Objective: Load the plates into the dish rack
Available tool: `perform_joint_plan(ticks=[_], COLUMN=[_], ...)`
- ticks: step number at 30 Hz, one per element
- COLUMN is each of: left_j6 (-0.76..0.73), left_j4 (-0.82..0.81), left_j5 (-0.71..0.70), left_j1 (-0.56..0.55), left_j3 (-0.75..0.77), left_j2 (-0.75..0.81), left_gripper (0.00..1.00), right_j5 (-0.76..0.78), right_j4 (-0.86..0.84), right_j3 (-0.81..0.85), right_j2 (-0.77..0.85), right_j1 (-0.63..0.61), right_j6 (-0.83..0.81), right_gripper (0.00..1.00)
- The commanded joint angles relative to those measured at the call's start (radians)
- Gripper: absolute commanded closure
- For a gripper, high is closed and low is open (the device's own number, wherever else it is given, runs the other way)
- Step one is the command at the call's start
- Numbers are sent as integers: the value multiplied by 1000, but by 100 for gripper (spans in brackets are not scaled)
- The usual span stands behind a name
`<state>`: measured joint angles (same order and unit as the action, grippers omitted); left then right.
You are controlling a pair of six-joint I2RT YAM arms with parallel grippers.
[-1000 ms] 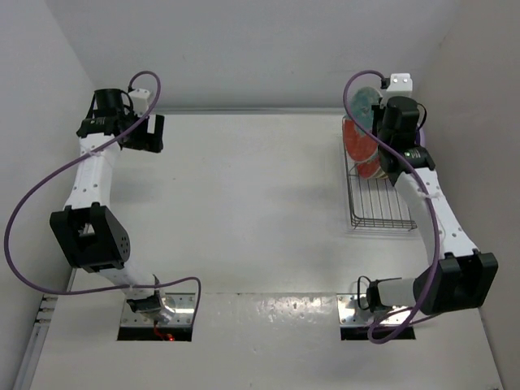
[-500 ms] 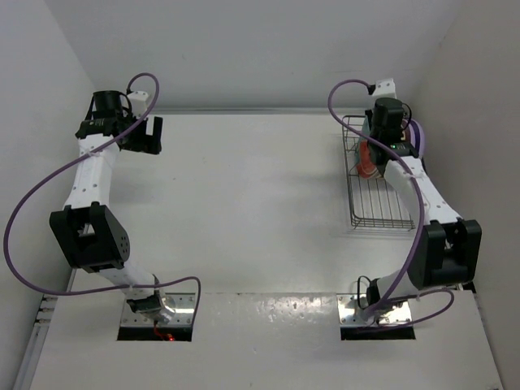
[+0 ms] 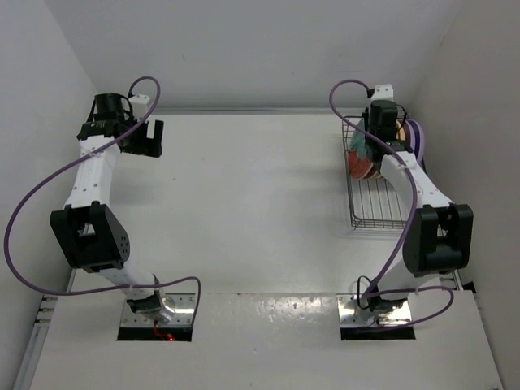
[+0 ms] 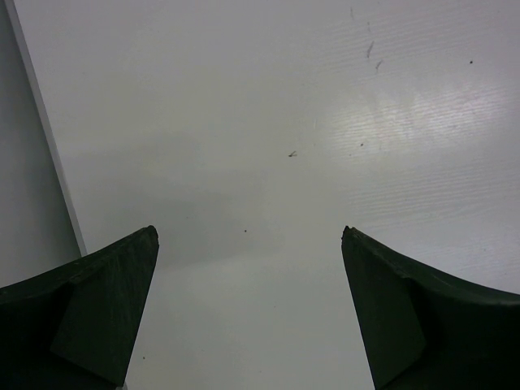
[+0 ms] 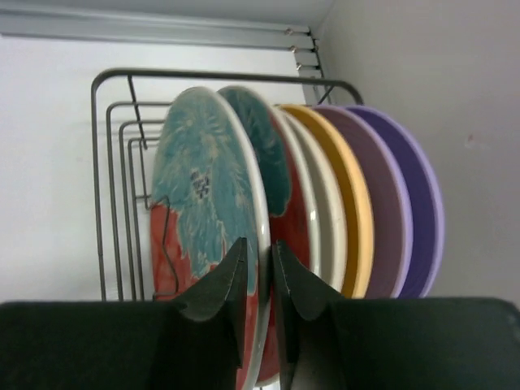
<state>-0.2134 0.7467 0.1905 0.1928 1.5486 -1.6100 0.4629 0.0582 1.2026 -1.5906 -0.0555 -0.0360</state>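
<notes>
The wire dish rack [image 3: 375, 203] [image 5: 114, 162] stands at the table's far right. In the right wrist view several plates stand upright in it side by side: two lavender [image 5: 418, 203], one yellow-orange [image 5: 349, 195], one cream [image 5: 313, 203], one red with a teal flower [image 5: 280, 179]. My right gripper [image 5: 260, 248] [image 3: 367, 154] is opening around the rim of a second red plate with a teal flower [image 5: 203, 195], which stands in the rack as the outermost one. My left gripper [image 4: 248, 236] [image 3: 148, 134] is open and empty over bare table at the far left.
The side wall stands close to the right of the rack [image 3: 479, 122]. The back wall [image 3: 260, 57] runs just behind both grippers. The near half of the rack holds no plates [image 3: 382, 213].
My right arm has swung in over the rack and lowered the red flower plate from above the rack's far end into the rack beside the other plates. The left arm has not moved.
</notes>
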Motion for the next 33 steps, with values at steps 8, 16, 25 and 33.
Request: perform_joint_plan(ticks=[8,16,25,33], left_j6=[-9,-18,-38,-145], left_j4=[-9,-9,-9,11], left_j5=[26,26,-26,-120], left_j1=[16,-4,-59,-142], left_j3=[-5,-76,-252,-478], left_j2=[44,62,122,280], left_gripper=[0,0,0,0], right_j5=[-151,-545,-624,-695], right_j4=[118,256,402,667], right_j3=[170,-101,-539,-658], right_j2=[210,652,1040,1270], right_j1=[22,82,80,79], right_j6=[108,265,583,667], right_gripper=[4,0,0,0])
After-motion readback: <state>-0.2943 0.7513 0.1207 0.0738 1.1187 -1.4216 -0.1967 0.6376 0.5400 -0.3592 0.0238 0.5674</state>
